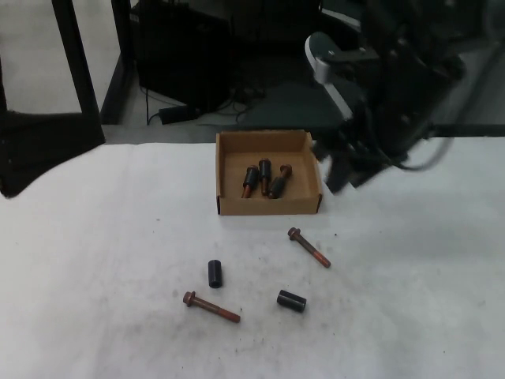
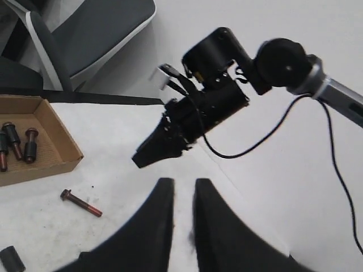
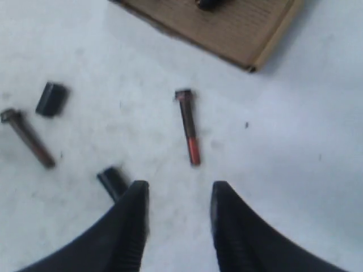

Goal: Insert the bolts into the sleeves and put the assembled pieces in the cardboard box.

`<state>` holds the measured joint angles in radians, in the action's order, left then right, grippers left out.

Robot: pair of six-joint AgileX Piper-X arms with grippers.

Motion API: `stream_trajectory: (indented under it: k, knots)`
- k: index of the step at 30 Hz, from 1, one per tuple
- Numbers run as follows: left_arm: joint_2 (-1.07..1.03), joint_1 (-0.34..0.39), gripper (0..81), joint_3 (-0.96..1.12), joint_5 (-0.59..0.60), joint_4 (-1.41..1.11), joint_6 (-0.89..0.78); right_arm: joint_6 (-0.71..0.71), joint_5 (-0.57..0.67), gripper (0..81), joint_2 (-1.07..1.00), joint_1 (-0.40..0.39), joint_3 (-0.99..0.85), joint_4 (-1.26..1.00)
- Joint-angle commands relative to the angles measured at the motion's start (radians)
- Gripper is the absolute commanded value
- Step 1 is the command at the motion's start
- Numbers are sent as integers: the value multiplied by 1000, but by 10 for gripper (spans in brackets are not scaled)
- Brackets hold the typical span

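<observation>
The cardboard box (image 1: 268, 207) stands at the back middle of the white bench and holds three bolt-and-sleeve pieces (image 1: 264, 179). In front of it lie a loose bolt (image 1: 308, 246), a second bolt (image 1: 211, 306) and two black sleeves lying on their sides (image 1: 291, 301). My right gripper (image 1: 345, 180) hangs just right of the box, open and holding nothing. Its wrist view looks down past the gripper (image 3: 178, 187) at a bolt (image 3: 188, 127), a sleeve (image 3: 52, 99) and the box (image 3: 227, 28). My left gripper (image 2: 183, 182) is shut on nothing, some way from the right gripper (image 2: 148, 157), the box (image 2: 39, 167) and a bolt (image 2: 82, 203).
An office chair (image 2: 96, 28) stands beyond the bench's far edge. A black frame (image 1: 75, 55) rises at the back left. A cable (image 2: 272, 130) loops under the right arm. Bare white bench surface (image 1: 102, 260) spreads to the left and front.
</observation>
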<state>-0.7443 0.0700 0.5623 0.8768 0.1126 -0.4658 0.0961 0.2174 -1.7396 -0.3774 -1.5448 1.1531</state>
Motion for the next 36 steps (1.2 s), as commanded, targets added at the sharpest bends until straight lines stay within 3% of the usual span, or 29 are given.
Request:
stream_trajectory:
  k: [1, 10, 20, 27, 36]
  knots:
    - [9, -3, 128, -8, -2, 15, 4, 16, 11, 347, 96, -7, 142, -30]
    - [9, -1, 128, -14, -2, 226, 159, 0, 43, 347, 565, -24, 577, -95]
    - [9, -1, 128, -14, -2, 258, 190, -51, 41, 314, 918, -24, 729, -100]
    - [9, -1, 128, -14, -2, 258, 190, -41, 30, 312, 904, -24, 737, -207]
    - [9, -1, 128, -14, -2, 258, 190, -53, -2, 312, 526, -24, 649, -387]
